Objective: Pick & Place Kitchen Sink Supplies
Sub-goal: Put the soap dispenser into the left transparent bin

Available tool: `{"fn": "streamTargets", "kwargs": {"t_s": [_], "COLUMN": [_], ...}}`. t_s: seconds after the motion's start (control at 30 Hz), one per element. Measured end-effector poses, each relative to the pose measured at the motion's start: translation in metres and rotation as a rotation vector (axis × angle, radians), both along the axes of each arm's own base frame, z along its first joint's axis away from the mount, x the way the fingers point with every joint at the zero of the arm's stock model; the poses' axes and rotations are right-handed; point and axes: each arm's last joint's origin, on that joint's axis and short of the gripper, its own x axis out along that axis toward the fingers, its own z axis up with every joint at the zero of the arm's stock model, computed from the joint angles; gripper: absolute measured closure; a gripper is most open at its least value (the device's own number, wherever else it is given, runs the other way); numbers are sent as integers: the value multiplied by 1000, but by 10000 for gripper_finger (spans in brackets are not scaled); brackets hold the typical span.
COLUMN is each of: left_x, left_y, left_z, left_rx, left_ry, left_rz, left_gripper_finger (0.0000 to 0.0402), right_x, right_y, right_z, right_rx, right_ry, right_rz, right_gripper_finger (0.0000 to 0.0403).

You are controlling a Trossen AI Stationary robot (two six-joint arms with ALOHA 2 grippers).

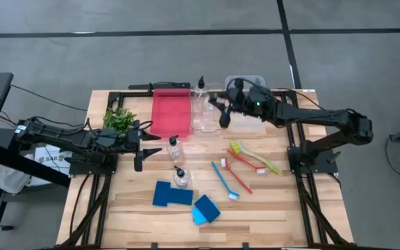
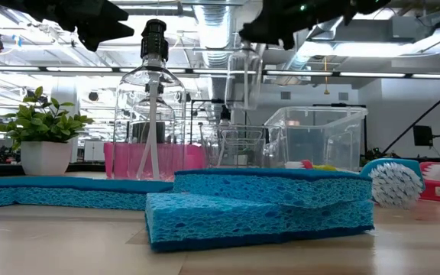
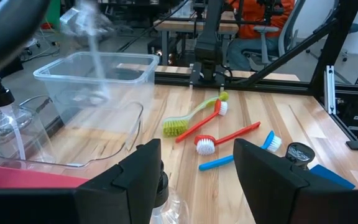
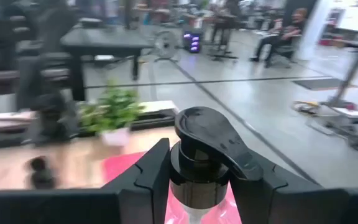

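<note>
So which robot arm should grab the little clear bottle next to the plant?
The left. Its gripper, jaws open and empty, sits right beside that small clear pump-top bottle, near the leafy green plant. The right gripper is busy, shut on another clear pump bottle up by the bins.

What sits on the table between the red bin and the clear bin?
In the high view, clear pump bottles stand between the red bin and the clear bin.
</note>
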Motion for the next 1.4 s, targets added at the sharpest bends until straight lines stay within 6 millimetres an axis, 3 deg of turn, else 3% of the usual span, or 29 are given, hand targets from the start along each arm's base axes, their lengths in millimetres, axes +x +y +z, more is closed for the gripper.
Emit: {"fn": "streamTargets", "kwargs": {"t_s": [0.2,0.47,0.7,0.87,1.0,1.23,1.4], "left_x": [0,0,0,0,0,4,5], "left_y": [0,0,0,0,0,-2,-2], "left_z": [0,0,0,0,0,-3,-5], "left_rx": [0,0,0,0,0,-2,0], "left_ry": [-1,0,0,0,0,27,34], "left_rz": [0,0,0,0,0,-36,-36], "left_gripper_finger": [197,197,197,197,197,197,197], "right_x": [1,17,22,24,24,25,24], "right_y": [-34,-68,-80,-85,-87,-88,-88], "right_z": [-17,-53,-71,-79,-81,-85,-86], "right_rx": [48,97,116,128,131,137,142], "right_ry": [35,87,121,141,146,163,173], "right_rz": [-57,-78,-99,-111,-115,-120,-124], "right_gripper_finger": [259,277,250,268,275,233,237]}}
